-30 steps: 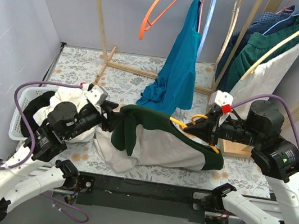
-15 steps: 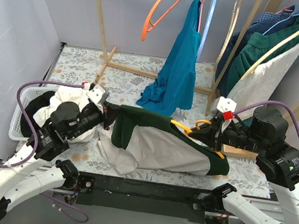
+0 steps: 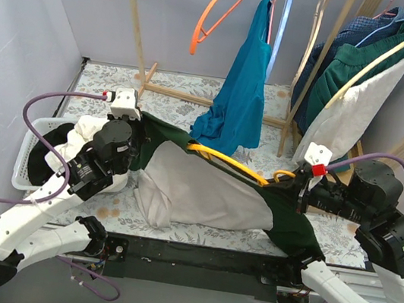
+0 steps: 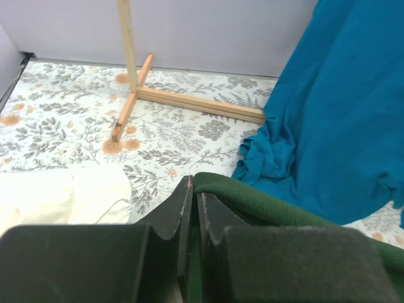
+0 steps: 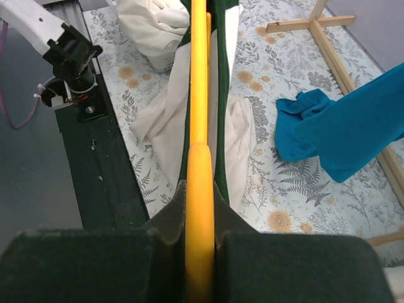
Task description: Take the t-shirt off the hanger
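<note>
The t-shirt (image 3: 203,194), white with dark green trim, hangs stretched between my two grippers above the floral table. A yellow hanger (image 3: 223,160) shows bare along its upper edge. My left gripper (image 3: 142,128) is shut on the shirt's green edge (image 4: 265,205), its fingertips (image 4: 192,183) pinching the fold. At the other end my right gripper (image 3: 298,185) is shut on the hanger. In the right wrist view the hanger (image 5: 200,95) runs straight out from that gripper (image 5: 200,189), with the shirt (image 5: 161,120) draped either side of it.
A white basket (image 3: 25,162) with pale clothes stands at the left. A teal garment (image 3: 238,96) hangs from the wooden rack (image 3: 140,34) down to the table behind the shirt. An orange hanger (image 3: 221,8) and more clothes (image 3: 357,92) hang at the back.
My left gripper has shut on the green edge and pulled it back and left. The right arm has drawn the hanger rightward, so the shirt is stretched and more yellow bar shows.
</note>
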Controlling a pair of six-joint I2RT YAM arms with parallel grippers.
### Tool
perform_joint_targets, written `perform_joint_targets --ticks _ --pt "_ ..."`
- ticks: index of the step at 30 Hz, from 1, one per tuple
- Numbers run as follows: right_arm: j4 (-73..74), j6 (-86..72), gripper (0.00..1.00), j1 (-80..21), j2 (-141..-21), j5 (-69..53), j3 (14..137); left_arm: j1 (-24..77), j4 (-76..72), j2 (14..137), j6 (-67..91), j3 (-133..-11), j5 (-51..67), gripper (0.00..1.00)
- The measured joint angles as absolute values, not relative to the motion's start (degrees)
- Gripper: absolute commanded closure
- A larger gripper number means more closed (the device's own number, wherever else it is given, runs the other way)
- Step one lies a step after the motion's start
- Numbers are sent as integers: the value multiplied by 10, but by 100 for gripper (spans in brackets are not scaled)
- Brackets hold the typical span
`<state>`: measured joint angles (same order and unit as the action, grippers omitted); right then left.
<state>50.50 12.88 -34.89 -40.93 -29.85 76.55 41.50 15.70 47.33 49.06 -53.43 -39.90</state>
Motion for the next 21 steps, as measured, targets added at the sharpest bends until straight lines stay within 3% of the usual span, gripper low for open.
perform_joint_targets --ticks 13,21 --pt "483 112 99 -349 -365 -251 799 415 201 490 568 -533 -365 100" --pt "460 103 99 -349 -398 -248 798 406 234 489 582 -523 -323 100"
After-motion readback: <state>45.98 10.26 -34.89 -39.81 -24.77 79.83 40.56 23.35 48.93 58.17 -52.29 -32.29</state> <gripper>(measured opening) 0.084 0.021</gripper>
